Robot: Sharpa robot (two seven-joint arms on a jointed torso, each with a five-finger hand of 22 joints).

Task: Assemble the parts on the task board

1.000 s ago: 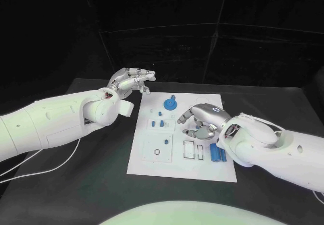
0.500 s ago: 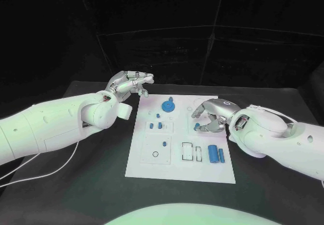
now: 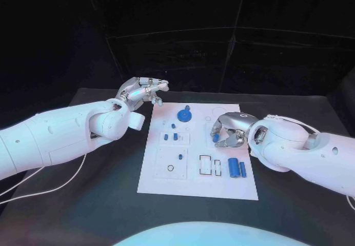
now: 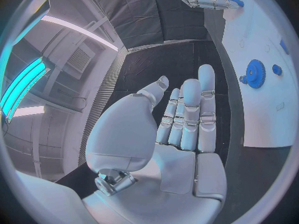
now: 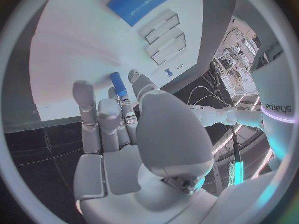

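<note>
1. Board [image 3: 172, 184]: white plate, flat on black desk [image 3: 89, 205], mid-desk between both arms.
2. Gear [image 3: 185, 114]: blue, toothed, at far end of board; visible also in left wrist view.
3. Small blue pegs [image 3: 173, 136]: standing in board's left half, nearer than gear.
4. Blue cylinders [image 3: 237, 168]: pair lying side by side on board's right half, near front edge, beside two rectangular slots [image 3: 210, 165].
5. Left robot hand [image 3: 142, 89]: raised over desk just beyond board's far left corner; empty, fingers extended and close together in left wrist view, slightly curled in head view.
6. Right robot hand [image 3: 226, 132]: over board's right half, fingers curled downward; small blue part [image 5: 118, 84] between open fingertips, not yet gripped, still standing on white surface. Same part [image 3: 215, 138] visible under the fingers in head view.
</note>
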